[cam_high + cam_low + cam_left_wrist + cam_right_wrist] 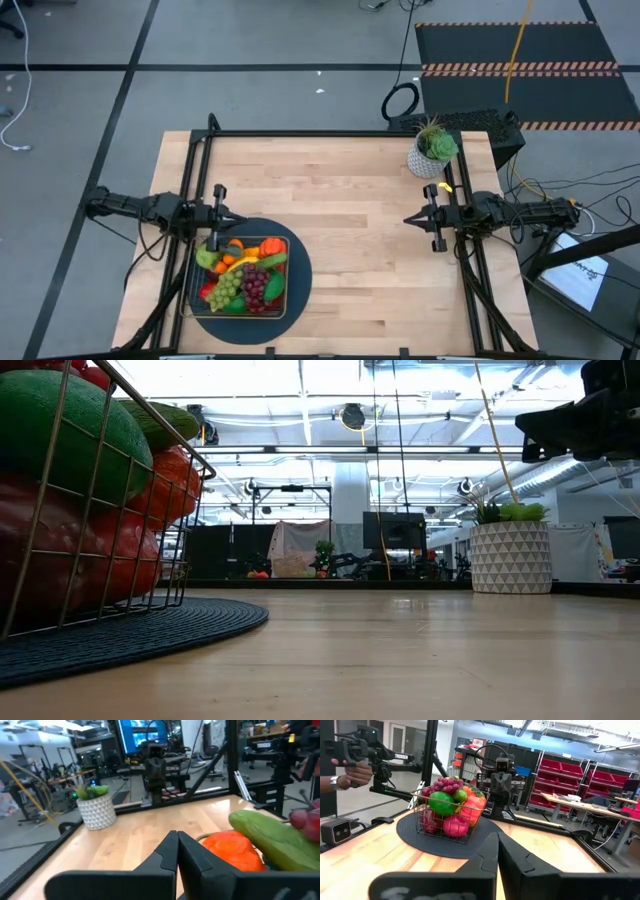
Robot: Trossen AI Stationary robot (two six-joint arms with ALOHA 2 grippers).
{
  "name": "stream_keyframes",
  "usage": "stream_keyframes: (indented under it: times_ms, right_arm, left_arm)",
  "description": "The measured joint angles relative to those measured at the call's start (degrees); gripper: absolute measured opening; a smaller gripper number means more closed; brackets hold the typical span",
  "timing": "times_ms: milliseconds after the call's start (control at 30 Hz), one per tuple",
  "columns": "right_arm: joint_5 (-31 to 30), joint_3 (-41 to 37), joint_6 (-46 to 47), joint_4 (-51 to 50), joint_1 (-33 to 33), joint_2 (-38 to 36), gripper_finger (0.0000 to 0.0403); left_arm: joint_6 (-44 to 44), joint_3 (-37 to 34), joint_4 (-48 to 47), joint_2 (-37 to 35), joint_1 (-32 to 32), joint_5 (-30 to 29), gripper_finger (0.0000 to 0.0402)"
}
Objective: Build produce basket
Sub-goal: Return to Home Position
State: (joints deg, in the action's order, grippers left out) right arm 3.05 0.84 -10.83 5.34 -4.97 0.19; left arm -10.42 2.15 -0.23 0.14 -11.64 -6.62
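The wire-mesh basket point(243, 277) stands on a round dark mat point(300, 290) near the table's near left corner, heaped with produce point(451, 805): grapes, apples, a banana, oranges and green pieces. My left gripper point(238, 216) is shut and hangs just beyond the basket's far left corner, pointing level toward the right edge; it touches nothing. My right gripper point(407, 219) is shut at the table's right side, pointing level toward the left edge and well clear of the basket. In the left wrist view an orange pepper point(232, 847) and a green piece point(272, 832) lie beside my fingertips point(176, 836).
A potted green plant point(434, 150) in a white patterned pot stands at the table's far right corner. Bare wood lies open in the table's middle point(350, 230). A person's hand point(350, 772) holding a device shows beyond the table in the right wrist view.
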Motion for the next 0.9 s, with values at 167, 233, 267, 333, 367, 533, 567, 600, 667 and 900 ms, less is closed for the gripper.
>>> stream_keyframes:
  times_ms: [167, 233, 267, 333, 367, 533, 567, 600, 667, 900]
  right_arm:
    - [0.0, 0.0, 0.0, 0.1, 0.0, 0.0, 0.0000]
    - [0.0, 0.0, 0.0, 0.0, 0.0, 0.0, 0.0000]
    - [0.0, 0.0, 0.0, 0.0, 0.0, 0.0, 0.0000]
    - [0.0, 0.0, 0.0, 0.0, 0.0, 0.0, 0.0000]
    - [0.0, 0.0, 0.0, 0.0, 0.0, 0.0, 0.0000]
    - [0.0, 0.0, 0.0, 0.1, 0.0, 0.1, 0.0000]
    - [0.0, 0.0, 0.1, 0.1, 0.0, 0.1, 0.0000]
    - [0.0, 0.0, 0.0, 0.2, 0.0, 0.1, 0.0000]
    - [0.0, 0.0, 0.1, 0.2, 0.0, 0.1, 0.0000]
    - [0.0, 0.0, 0.1, 0.2, 0.0, 0.1, 0.0000]
  left_arm:
    - [-1.5, -1.5, 1.9, 0.0, 3.8, 4.2, 0.0003]
    - [-1.7, -1.6, 2.2, 0.4, 5.9, 5.2, 0.0006]
    - [-1.7, -1.6, 2.2, 0.6, 6.8, 6.1, 0.0005]
    - [-1.7, -1.6, 1.8, 0.2, 8.5, 8.1, 0.0003]
    - [-1.7, -1.6, 1.5, 0.0, 9.2, 9.0, 0.0003]
    - [-3.1, -1.6, 1.2, 0.2, 11.9, 9.6, 0.0008]
    - [-3.5, -1.6, 1.2, 0.2, 12.4, 9.6, 0.0008]
    - [-3.5, -1.6, 1.2, 0.2, 12.8, 9.6, 0.0008]
    - [-3.5, -1.6, 1.2, 0.2, 13.4, 9.6, 0.0009]
    - [-1.3, -1.6, 1.2, 0.2, 13.6, 9.6, 0.0010]
